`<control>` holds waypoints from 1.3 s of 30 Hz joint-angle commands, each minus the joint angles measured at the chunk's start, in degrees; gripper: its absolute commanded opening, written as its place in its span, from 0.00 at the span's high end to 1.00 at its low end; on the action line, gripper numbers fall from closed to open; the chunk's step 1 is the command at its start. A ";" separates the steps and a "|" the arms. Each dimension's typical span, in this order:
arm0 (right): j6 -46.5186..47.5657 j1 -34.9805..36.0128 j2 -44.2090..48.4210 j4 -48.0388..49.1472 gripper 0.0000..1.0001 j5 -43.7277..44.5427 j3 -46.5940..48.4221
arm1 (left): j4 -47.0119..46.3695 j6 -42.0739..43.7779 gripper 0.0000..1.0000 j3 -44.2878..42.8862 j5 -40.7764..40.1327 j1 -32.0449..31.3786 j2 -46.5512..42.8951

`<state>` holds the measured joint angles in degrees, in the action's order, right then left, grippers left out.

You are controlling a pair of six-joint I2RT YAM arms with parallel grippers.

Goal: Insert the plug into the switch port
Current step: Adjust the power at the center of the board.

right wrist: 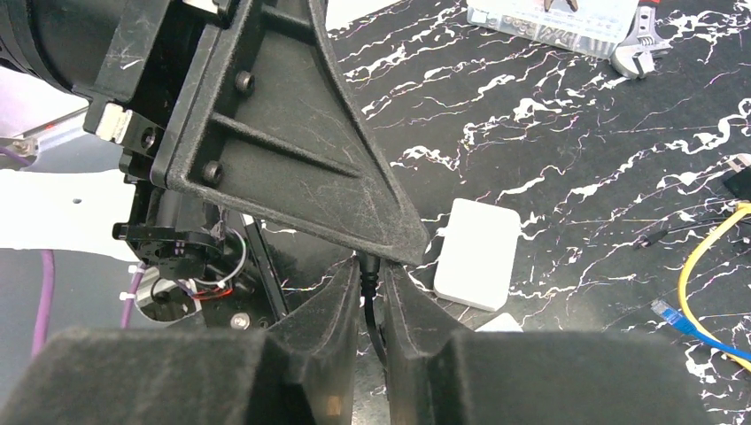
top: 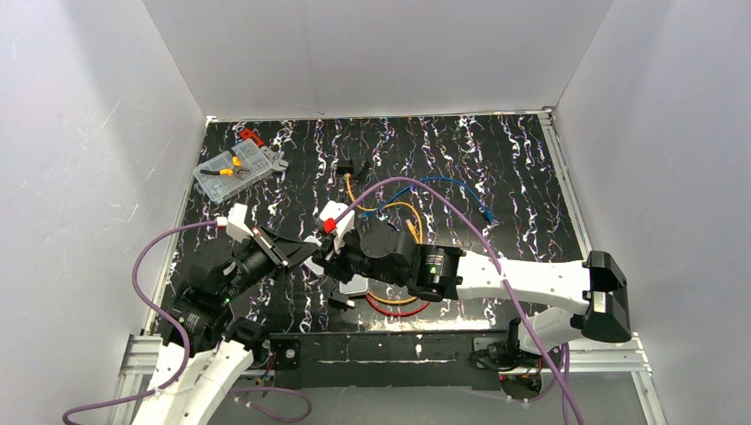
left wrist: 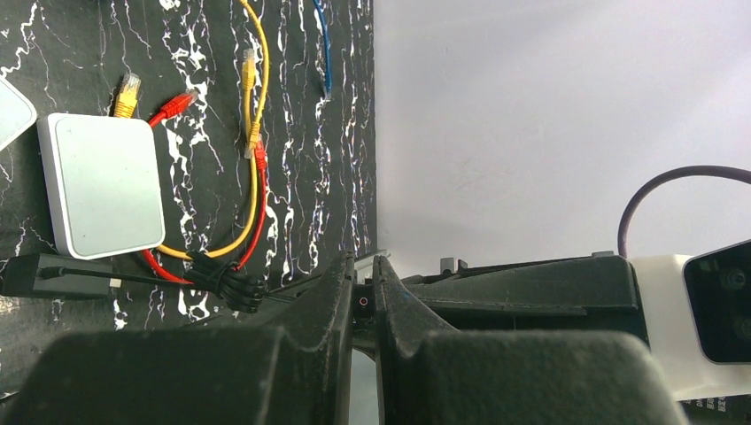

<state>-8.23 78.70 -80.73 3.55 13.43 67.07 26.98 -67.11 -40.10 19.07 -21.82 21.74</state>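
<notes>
The plug (left wrist: 364,302) is a small black barrel with a round tip, and it is pinched between my left gripper's (left wrist: 365,262) nearly closed jaws. My right gripper (right wrist: 370,269) meets it tip to tip above the mat and is closing on the plug's ribbed black boot and cable (right wrist: 370,310). In the top view, the left gripper (top: 304,257) and the right gripper (top: 326,260) touch at mid-table. The switch (right wrist: 478,252), a pale flat box with rounded corners, lies on the mat just beyond the fingertips. Its port does not show.
A squarer white box (left wrist: 102,181) lies under the right wrist, with yellow (left wrist: 128,91) and red (left wrist: 180,102) network plugs beside it and a black adapter (left wrist: 53,274) nearby. Loose cables (top: 398,208) sprawl mid-mat. A clear parts box (top: 232,170) and a wrench (right wrist: 642,53) sit far left.
</notes>
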 commanded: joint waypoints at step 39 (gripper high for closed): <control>21.76 -0.30 16.50 -1.05 0.99 -10.92 -16.64 | 5.93 19.92 0.46 -5.36 30.27 -0.14 13.51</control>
<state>11.49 78.13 -66.41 -0.08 3.88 51.42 28.40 -51.86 -43.38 44.18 -21.78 35.20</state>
